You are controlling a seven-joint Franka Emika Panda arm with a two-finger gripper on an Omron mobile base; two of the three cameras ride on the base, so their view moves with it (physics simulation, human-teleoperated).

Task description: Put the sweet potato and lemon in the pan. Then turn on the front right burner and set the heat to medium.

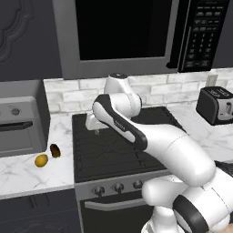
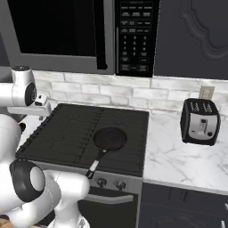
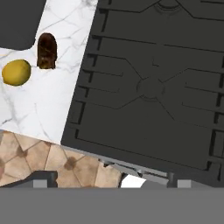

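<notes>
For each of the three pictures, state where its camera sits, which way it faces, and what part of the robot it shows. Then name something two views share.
Left base view: behind the arm on its left, facing forward and down at the cooktop; white arm rises from lower right.
Right base view: behind on its right, facing the pan and toaster; arm at left.
Hand view: on the hand, looking down at the counter; both fingertips visible at the bottom edge.
Shared: lemon and sweet potato appear in left base and hand views.

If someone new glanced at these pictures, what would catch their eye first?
Probably the bright lemon beside the dark sweet potato on the marble counter, left of the cooktop. Next, the black pan on the front right burner, and the toaster on the counter to the right.
</notes>
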